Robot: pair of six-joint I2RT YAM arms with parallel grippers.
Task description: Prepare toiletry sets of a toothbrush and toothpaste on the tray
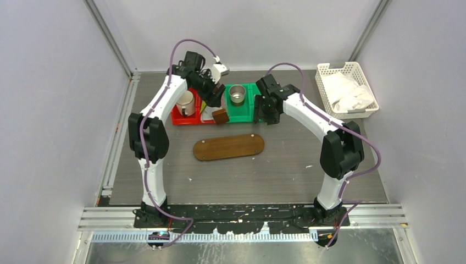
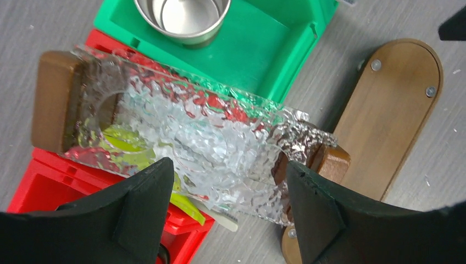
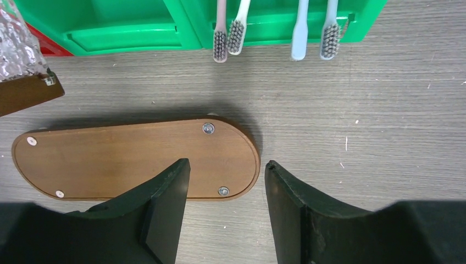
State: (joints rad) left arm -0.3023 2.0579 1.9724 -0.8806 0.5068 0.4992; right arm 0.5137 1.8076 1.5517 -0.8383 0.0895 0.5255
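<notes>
From above, the left gripper hovers over the red bin at upper centre. In its wrist view the jaws stand apart above a textured glass tray lying over the yellow-green tube, lower left; moving that tray squarely probably comes first. The right gripper, likewise spread, faces the toothbrushes at the top.
</notes>
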